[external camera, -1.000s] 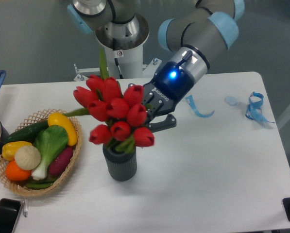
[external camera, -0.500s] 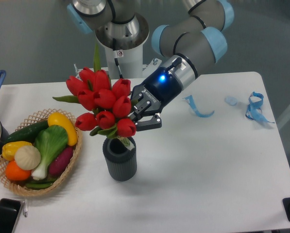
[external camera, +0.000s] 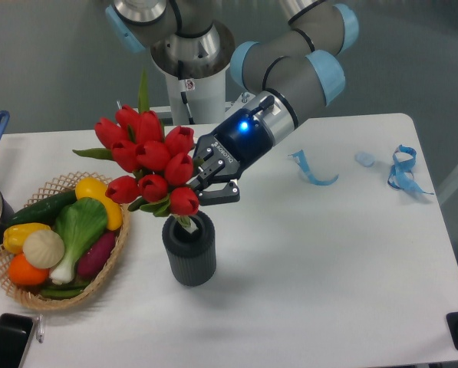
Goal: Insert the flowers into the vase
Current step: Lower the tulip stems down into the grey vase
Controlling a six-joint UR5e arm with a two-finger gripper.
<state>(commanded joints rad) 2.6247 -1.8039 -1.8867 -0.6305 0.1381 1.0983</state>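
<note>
Vase (external camera: 189, 251) seen upright on table (external camera: 328, 291), right of wicker basket (external camera: 106, 264). Stem ends seen at vase mouth; flowers (external camera: 146, 161) tilted left above vase. Gripper (external camera: 204, 178) pinched on stems just above-right of vase. Blue ribbon (external camera: 402, 170) seen far right of vase.

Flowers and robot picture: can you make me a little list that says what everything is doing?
flowers: red tulips, tilted left, stem ends at the vase mouth
vase: dark ribbed cylinder, upright on the white table
gripper: beside the bunch, grip hidden by blooms
basket: wicker, left of the vase, holds toy vegetables
ribbons: blue, far right
</note>
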